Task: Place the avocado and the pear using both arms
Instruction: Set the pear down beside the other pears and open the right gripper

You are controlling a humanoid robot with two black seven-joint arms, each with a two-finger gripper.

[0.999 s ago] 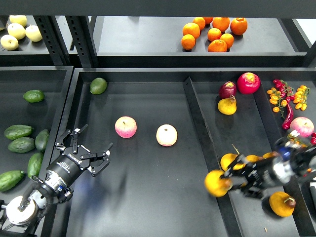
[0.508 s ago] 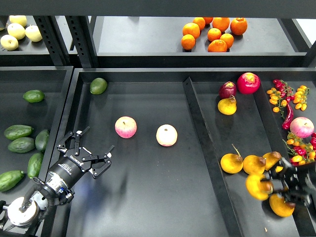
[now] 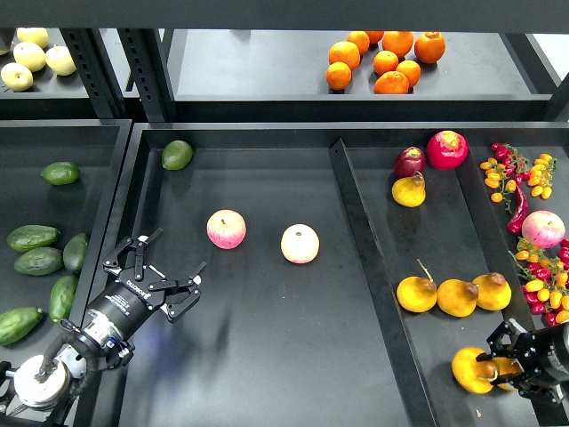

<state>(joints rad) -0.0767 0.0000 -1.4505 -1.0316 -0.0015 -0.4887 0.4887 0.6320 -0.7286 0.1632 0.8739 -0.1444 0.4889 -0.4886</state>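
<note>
Several dark green avocados [image 3: 38, 260] lie in the left tray. My left gripper [image 3: 167, 267] is open and empty, over the left edge of the middle tray and to the right of the avocados. My right gripper [image 3: 494, 360] is at the bottom right, low in the right tray, shut on a yellow-orange pear [image 3: 468, 370]. A second pear [image 3: 508, 372] lies half hidden behind its fingers. Three more pears [image 3: 458, 298] sit in a row just above, and one pear [image 3: 409, 190] lies further back.
Two pink-yellow apples [image 3: 227, 229] [image 3: 300, 243] lie in the middle tray, with a rounder green fruit [image 3: 177, 154] at its back left. A raised divider [image 3: 364, 258] separates the middle and right trays. Oranges [image 3: 382, 58] sit on the back shelf. Red fruits [image 3: 447, 149] and cherry tomatoes [image 3: 533, 289] are at right.
My right gripper has carried the pear from over the divider rightward and down into the right tray's front corner. My left gripper has barely moved.
</note>
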